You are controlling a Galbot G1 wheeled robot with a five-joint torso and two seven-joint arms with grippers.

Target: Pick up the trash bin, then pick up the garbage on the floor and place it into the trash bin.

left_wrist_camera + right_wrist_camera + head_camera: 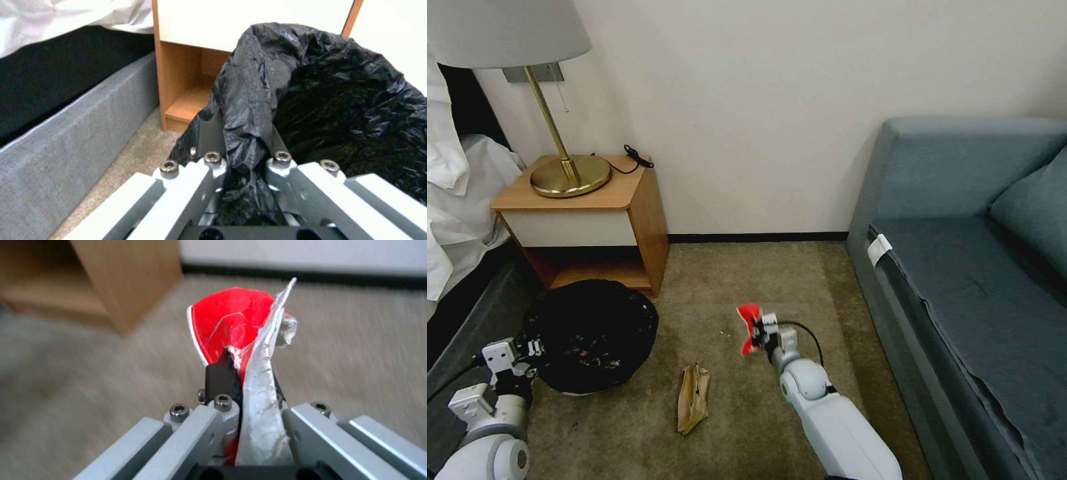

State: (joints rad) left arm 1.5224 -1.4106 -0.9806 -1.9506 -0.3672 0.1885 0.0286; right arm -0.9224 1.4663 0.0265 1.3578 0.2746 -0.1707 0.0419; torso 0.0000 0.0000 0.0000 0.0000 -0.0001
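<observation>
Left claw (532,348) pinched the bin (589,333) by its rim and liner, beside the nightstand (587,220). Right claw (758,331) clamped the red packet (749,328) above the carpet (747,280). Thin grip; packet might slip short of bin.

No readable text, label or number anywhere (red packet's print too crumpled)

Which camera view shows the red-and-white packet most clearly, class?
The right wrist view: the red-and-white packet sits close up, pinched in the right hand. The head view shows it small, raised above the carpet. The left wrist view looks at the trash bin instead.
</observation>
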